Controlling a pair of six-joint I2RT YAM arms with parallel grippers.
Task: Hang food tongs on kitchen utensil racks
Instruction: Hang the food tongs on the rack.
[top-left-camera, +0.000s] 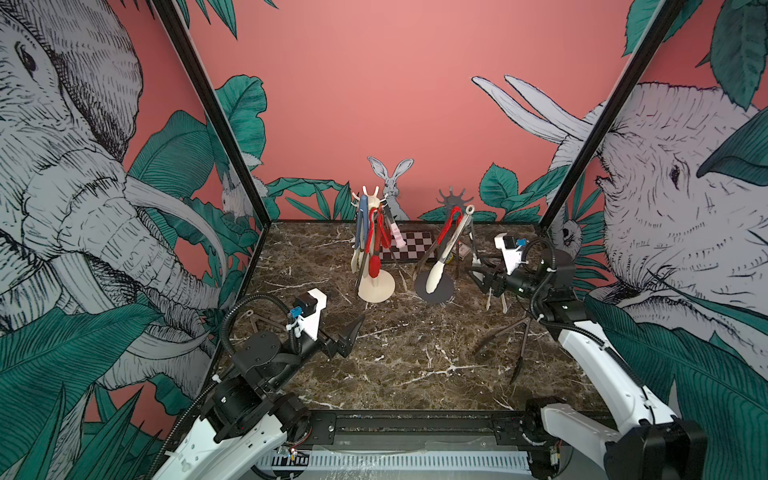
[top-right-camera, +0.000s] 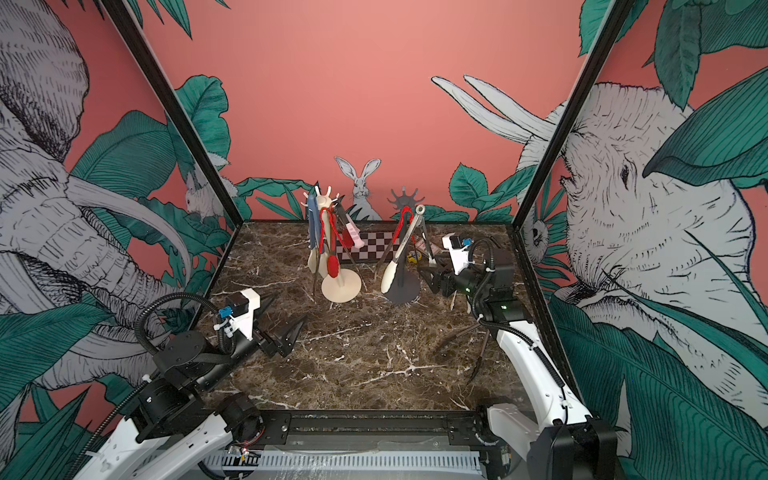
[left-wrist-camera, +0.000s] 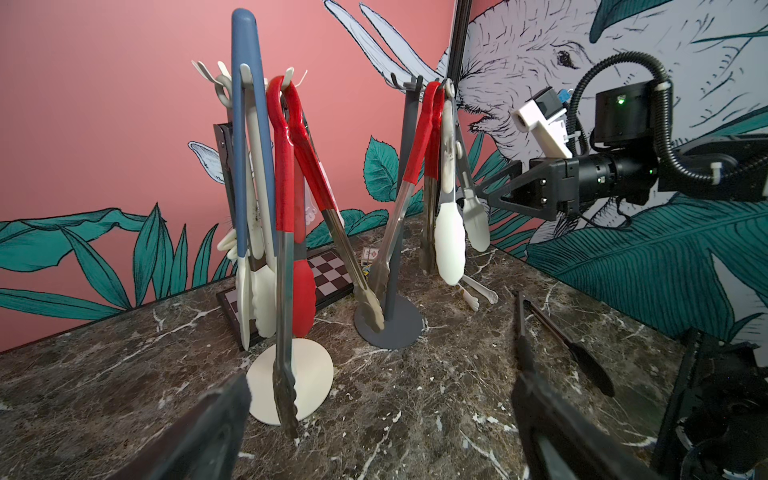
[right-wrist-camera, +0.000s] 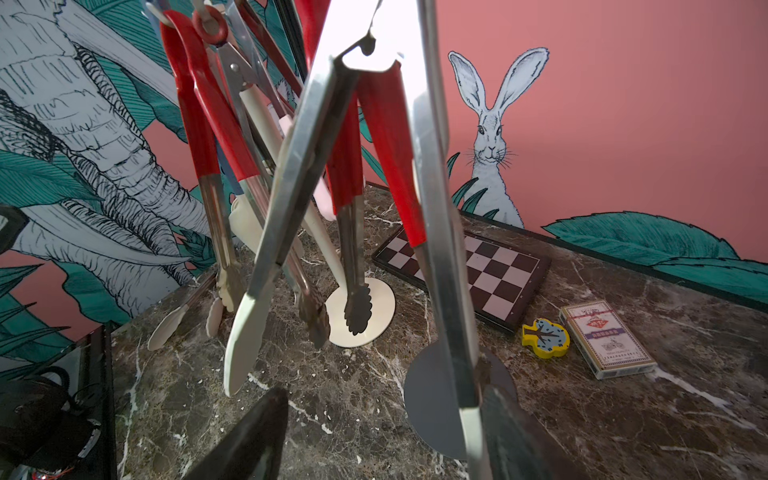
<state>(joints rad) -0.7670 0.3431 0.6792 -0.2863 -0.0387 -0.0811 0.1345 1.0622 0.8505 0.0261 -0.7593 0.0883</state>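
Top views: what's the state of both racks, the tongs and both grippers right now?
cream rack: upright, several tongs hanging on it
dark grey rack: upright, two tongs hanging on it
metal tongs with cream tips: hanging on the dark grey rack
black tongs: lying on the table, spread
loose cream-tipped tongs: lying on the table
left gripper: open, empty
right gripper: open, beside the metal tongs with cream tips

Cream rack (top-left-camera: 383, 291), grey rack (top-left-camera: 443, 293) upright, hung with tongs (top-left-camera: 435, 275); dark tongs (left-wrist-camera: 590, 368) lying loose.
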